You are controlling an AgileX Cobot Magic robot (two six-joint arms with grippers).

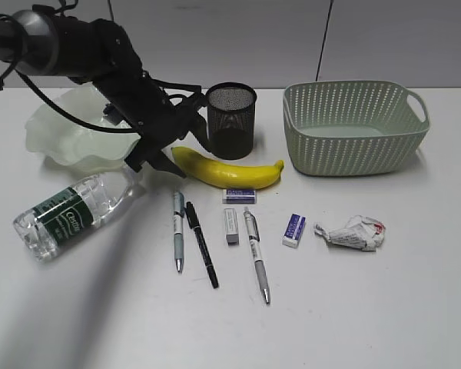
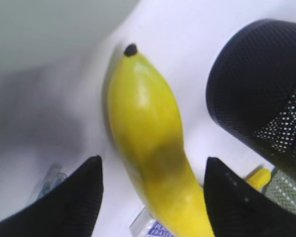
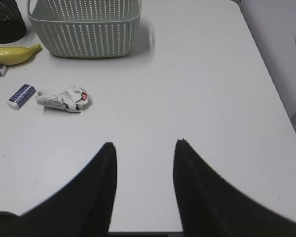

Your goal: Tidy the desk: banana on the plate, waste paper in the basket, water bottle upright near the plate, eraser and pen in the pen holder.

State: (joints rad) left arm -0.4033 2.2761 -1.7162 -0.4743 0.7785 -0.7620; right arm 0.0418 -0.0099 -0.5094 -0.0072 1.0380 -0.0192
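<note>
The yellow banana lies on the white desk in front of the black mesh pen holder. My left gripper is open, with its fingers on either side of the banana's left part, not closed on it. The pale green wavy plate is just left of it. The water bottle lies on its side at the left. Three pens and three erasers lie in the middle. The waste paper lies right of them. My right gripper is open and empty above bare desk.
The sage-green basket stands at the back right, also in the right wrist view. The pen holder is close beside the left gripper's right finger. The desk's right edge shows in the right wrist view.
</note>
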